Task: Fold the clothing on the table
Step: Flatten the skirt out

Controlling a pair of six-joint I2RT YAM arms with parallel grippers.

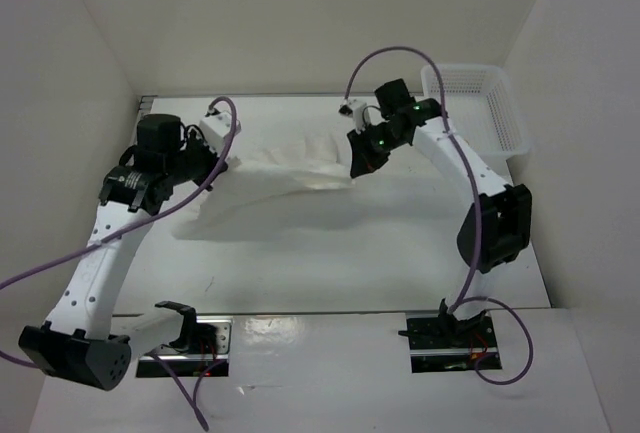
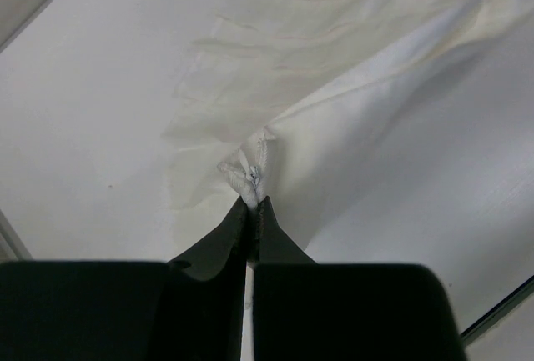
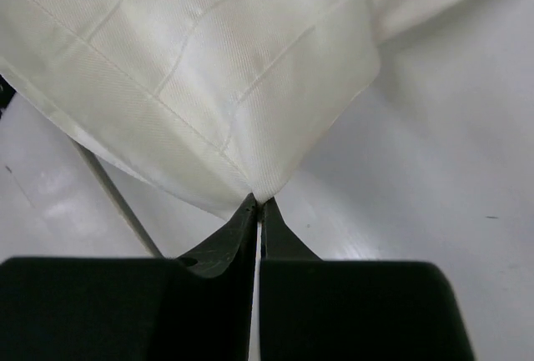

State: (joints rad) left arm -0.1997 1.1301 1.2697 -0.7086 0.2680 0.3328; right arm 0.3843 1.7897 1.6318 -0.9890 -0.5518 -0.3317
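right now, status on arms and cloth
Left fingers shut on edge of thin white fabric garment. Right fingers shut on its corner. White mesh basket apart, far right.

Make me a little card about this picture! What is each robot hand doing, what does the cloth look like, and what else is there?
Left hand: shut, pinching a ruffled edge of the clothing
Right hand: shut, pinching a corner of the clothing
Clothing look: white, creased, partly lifted, hanging between both hands
Table: white, with a shadow under the lifted clothing
Basket: white mesh, at the far right corner, apart from the clothing
Folding: not done yet
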